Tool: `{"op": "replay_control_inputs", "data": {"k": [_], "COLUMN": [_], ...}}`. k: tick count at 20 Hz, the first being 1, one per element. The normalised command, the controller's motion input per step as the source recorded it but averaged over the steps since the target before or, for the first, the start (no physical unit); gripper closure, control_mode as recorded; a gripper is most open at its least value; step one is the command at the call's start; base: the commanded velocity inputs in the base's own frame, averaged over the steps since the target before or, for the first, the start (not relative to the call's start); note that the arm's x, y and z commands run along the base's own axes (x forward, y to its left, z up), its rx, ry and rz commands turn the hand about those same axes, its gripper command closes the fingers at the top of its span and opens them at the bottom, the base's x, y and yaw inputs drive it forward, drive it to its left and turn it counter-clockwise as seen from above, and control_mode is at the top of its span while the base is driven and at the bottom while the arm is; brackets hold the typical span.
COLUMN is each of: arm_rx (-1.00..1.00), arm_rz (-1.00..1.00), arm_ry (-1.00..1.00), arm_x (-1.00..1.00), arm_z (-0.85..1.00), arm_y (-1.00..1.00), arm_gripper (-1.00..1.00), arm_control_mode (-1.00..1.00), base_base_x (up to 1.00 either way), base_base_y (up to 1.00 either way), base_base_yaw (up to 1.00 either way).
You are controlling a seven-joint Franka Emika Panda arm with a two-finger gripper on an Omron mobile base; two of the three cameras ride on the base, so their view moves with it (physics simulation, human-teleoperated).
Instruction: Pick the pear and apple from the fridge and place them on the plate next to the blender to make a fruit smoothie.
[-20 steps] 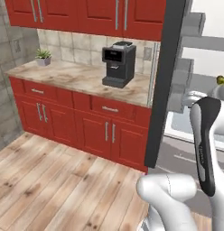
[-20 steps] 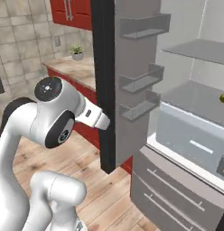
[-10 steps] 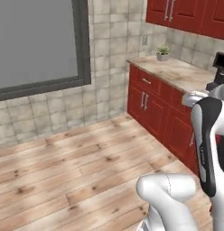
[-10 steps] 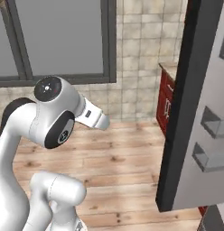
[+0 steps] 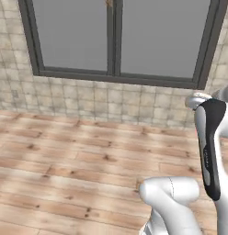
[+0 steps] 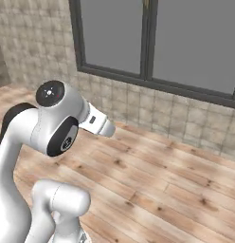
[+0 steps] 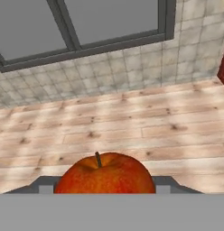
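The round red-orange apple with a short dark stem sat at the bottom centre of the hand view, right at the pincer. Grey finger parts showed just left and right of the fruit, touching its sides, so the pincer was gripping the apple, carried off the floor. The fingertips themselves were mostly hidden behind the fruit and the lower edge of the view.

Past the apple, the hand view looked over a light wooden plank floor to a beige tiled wall with a dark-framed grey window above it. A sliver of red cabinet cut in at the right edge of that view.

In the left base view the same large dark-framed window was set in the tiled wall, with the plank floor below. The white arm with its dark joint rose at the lower right, the upper end leaving the frame at the right.

In the right base view the window ran across the top over the tiled wall and the plank floor. The white arm stood at the lower left, folded, with a round dark-capped joint on top.
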Motion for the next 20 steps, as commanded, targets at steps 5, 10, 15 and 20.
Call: {"op": "replay_control_inputs", "data": {"k": [5,10,15,20], "arm_rx": [0.0,0.0,0.0,0.0], "arm_rz": [0.0,0.0,0.0,0.0], "arm_ry": [0.0,0.0,0.0,0.0], "arm_x": [0.0,0.0,0.0,0.0], "arm_z": [0.0,0.0,0.0,0.0], "arm_y": [0.0,0.0,0.0,0.0], "arm_gripper": [1.0,1.0,1.0,1.0], "arm_control_mode": [1.0,1.0,1.0,1.0], "base_base_x": [-0.07,-0.02,0.02,0.19], "base_base_y": [0.0,0.0,0.0,0.0], "base_base_yaw": [1.0,1.0,0.98,0.88]}}
